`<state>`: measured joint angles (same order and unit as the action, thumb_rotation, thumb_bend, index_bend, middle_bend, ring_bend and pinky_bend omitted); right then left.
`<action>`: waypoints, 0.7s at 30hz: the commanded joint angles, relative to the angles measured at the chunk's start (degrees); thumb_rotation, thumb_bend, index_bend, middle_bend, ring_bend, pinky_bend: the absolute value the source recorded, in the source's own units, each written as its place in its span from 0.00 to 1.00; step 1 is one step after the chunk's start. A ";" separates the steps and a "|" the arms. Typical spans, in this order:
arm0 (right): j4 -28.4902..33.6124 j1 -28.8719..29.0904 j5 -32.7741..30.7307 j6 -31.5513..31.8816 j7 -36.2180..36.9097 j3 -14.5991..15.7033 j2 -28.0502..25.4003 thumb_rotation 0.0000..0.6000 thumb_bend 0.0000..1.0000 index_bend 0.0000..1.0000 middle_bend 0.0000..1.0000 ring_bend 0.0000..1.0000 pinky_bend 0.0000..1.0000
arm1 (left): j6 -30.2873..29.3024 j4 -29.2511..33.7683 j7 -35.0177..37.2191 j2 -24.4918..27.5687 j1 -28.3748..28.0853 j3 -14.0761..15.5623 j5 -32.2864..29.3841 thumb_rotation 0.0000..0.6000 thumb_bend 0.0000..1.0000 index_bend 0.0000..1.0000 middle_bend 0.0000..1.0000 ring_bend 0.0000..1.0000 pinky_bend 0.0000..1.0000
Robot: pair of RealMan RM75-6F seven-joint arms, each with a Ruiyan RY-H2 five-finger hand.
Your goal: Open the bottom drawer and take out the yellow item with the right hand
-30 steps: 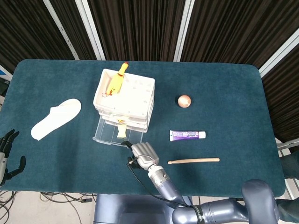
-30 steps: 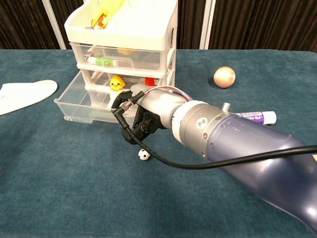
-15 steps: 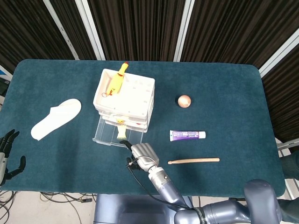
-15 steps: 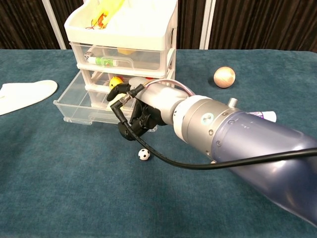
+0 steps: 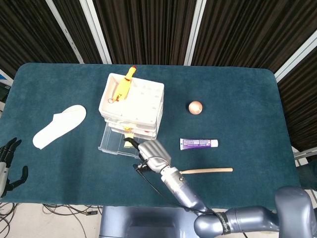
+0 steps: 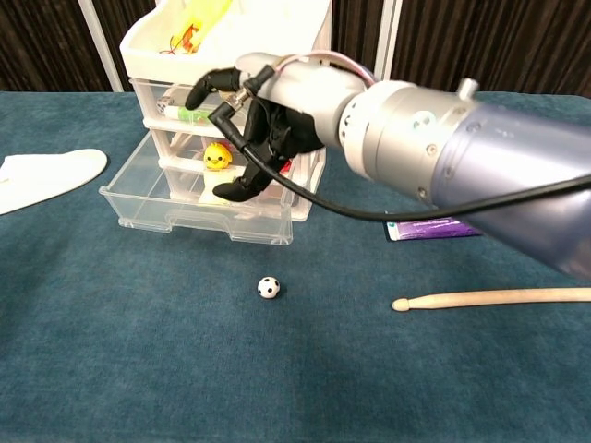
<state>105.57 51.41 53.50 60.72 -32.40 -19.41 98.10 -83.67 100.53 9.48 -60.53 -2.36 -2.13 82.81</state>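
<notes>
bottom drawer (image 6: 175,208) pulled open on the drawer unit (image 5: 132,105) near the table's back-left, little yellow item (image 6: 217,156) sitting inside it, right hand (image 6: 263,120) hovering above with fingers spread, gripping nothing, left hand (image 5: 7,163) idle and empty at the front-left edge

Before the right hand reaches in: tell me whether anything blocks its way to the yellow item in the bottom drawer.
Nothing visible does. The bottom drawer is pulled out, the yellow item sits exposed inside, and the right hand hovers beside it with fingers apart.
</notes>
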 commanded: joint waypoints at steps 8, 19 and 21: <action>-7.45 10.19 3.22 -8.50 -12.06 0.46 -4.73 1.00 0.26 0.18 1.00 1.00 1.00 | 0.34 0.21 -0.01 0.16 -0.08 -0.06 -0.46 1.00 0.51 0.02 0.00 0.00 0.00; -17.32 16.57 3.18 -11.17 -14.49 1.43 -1.53 1.00 0.26 0.21 1.00 1.00 1.00 | 0.57 0.32 0.62 0.48 -0.12 -0.14 -0.70 1.00 0.51 0.02 0.00 0.00 0.00; -19.09 17.56 3.02 -11.81 -15.07 1.86 -1.18 1.00 0.26 0.22 1.00 1.00 1.00 | 0.66 0.37 0.70 0.53 -0.16 -0.18 -0.81 1.00 0.51 0.02 0.00 0.00 0.00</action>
<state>87.90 67.92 56.60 49.63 -46.74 -18.05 96.40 -83.01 100.90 10.19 -60.00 -2.51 -2.31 82.00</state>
